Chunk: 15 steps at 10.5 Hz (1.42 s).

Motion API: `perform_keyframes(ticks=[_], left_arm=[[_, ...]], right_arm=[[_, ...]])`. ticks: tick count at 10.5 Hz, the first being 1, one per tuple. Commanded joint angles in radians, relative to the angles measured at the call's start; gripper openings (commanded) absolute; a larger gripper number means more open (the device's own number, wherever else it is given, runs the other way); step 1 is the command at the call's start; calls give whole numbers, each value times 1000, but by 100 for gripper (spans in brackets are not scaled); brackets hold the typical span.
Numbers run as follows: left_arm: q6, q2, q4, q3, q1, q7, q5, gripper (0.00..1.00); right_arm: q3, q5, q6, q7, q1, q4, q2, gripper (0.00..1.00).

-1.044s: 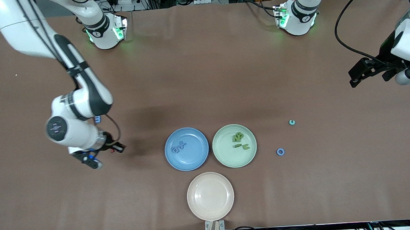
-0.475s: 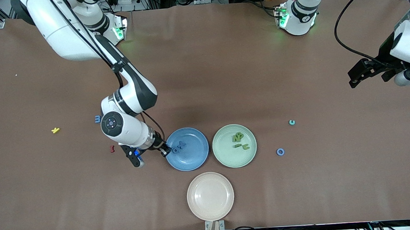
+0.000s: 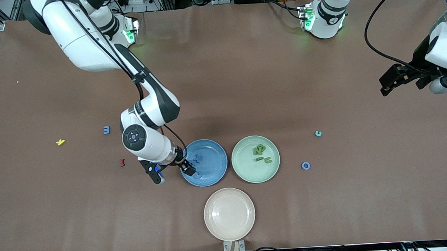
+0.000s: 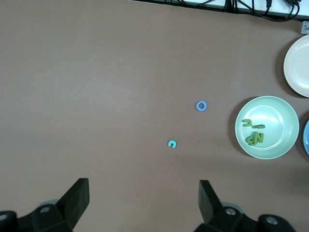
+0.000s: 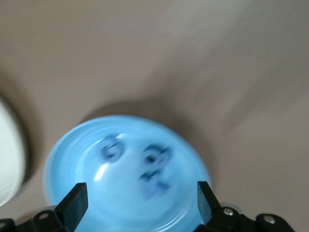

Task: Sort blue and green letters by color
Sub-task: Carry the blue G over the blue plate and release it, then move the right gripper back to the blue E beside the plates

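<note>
My right tool (image 3: 173,173) hangs over the blue plate (image 3: 213,151), at the plate's eight o'clock rim as the front view shows it. Its jaws are spread wide with nothing between them. Under it, in the plate, lie three blue letters (image 5: 155,169). The green letters (image 3: 260,150) sit in the green plate (image 3: 245,170), just beside at three o'clock.

Still loose on the worktop (image 3: 221,83) are a blue letter (image 3: 106,129) at ten o'clock from my right tool and a blue ring letter (image 3: 306,166) at four o'clock from the green plate.

I judge these pieces light, stiff and thin. They will likely skid if nudged, so I would pinch one across its outer edges, coming straight down.

My right arm reaches out from its base with the elbow bent and the wrist tipped toward the plate. My left tool (image 4: 144,191) waits with its jaws wide, raised over its own end of the worktop.
</note>
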Motion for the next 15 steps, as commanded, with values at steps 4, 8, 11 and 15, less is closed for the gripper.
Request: perform_keyframes(ticks=[4, 8, 11, 15], left_arm=[[-13, 2, 5, 1, 4, 28, -22, 100], [-14, 2, 5, 1, 4, 29, -23, 100], [-14, 2, 5, 1, 4, 29, -23, 100], [-14, 3, 2, 1, 6, 29, -23, 100]], right_arm=[[6, -197, -100, -396, -196, -308, -211, 100], [12, -209, -48, -731, -343, -491, -366, 100], [14, -203, -39, -979, -412, -610, -490, 100], [11, -203, 330, -1204, -489, -931, -566, 100]])
